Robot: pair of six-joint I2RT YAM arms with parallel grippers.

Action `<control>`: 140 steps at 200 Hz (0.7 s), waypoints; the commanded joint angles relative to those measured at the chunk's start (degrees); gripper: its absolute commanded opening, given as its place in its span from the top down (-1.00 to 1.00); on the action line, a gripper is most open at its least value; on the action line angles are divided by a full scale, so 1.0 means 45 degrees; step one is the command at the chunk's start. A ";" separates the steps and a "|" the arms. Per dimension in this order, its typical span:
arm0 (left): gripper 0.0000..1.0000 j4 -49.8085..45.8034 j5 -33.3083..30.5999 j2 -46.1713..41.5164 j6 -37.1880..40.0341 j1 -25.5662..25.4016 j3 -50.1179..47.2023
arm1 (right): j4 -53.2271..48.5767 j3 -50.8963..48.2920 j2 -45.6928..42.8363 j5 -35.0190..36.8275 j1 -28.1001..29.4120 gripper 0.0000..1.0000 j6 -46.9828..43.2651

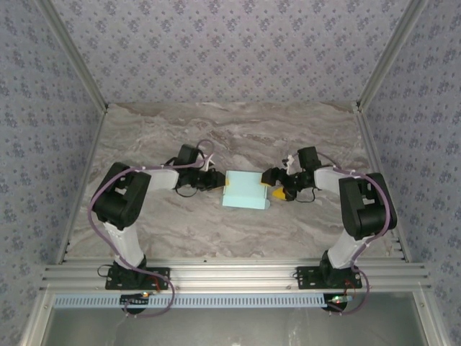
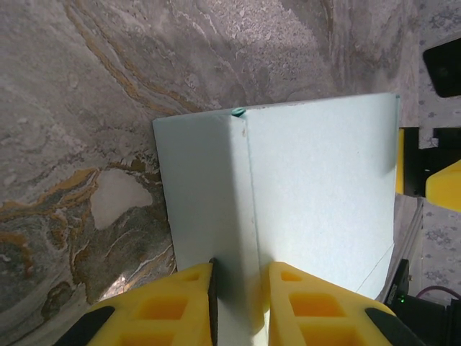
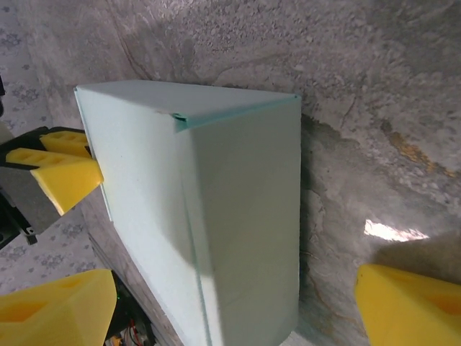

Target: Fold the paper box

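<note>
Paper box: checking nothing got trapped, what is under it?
The paper box rests on the marbled table, visible around it; the patch directly beneath is hidden by the card.

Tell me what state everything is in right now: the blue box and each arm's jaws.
Paper box: folded up into shape, lying on the table.
Left gripper: jaws pinched on the box's folded edge.
Right gripper: jaws wide open, with the box between them.
</note>
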 commanded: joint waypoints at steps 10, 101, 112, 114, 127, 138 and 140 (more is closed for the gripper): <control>0.59 -0.1110 -0.1596 0.0993 0.0277 0.0359 -0.0955 | 0.1876 -0.0479 0.0711 -0.1144 0.0058 -0.74 0.0912; 0.55 -0.0907 -0.1421 0.0968 -0.0021 0.0480 -0.1063 | 0.3957 -0.0492 0.1137 -0.1355 0.0881 -0.36 0.2877; 0.53 -0.0823 -0.1383 0.0937 -0.0106 0.0480 -0.1056 | 0.4400 -0.0578 0.1142 -0.1360 0.0945 -0.20 0.3200; 0.52 -0.0811 -0.1361 0.0923 -0.0127 0.0480 -0.1054 | 0.4488 -0.0610 0.1138 -0.1371 0.0965 -0.18 0.3254; 0.48 -0.0742 -0.1230 0.0810 -0.0326 0.0480 -0.1054 | 0.4780 -0.0667 0.1120 -0.1383 0.1027 -0.08 0.3651; 0.44 -0.0619 -0.1201 0.0370 -0.0763 0.0480 -0.1091 | 0.4656 -0.0714 0.0980 -0.1303 0.1031 0.06 0.4022; 0.43 -0.0506 -0.1218 0.0244 -0.0891 0.0480 -0.1131 | 0.4654 -0.0722 0.0971 -0.1317 0.1030 0.08 0.4099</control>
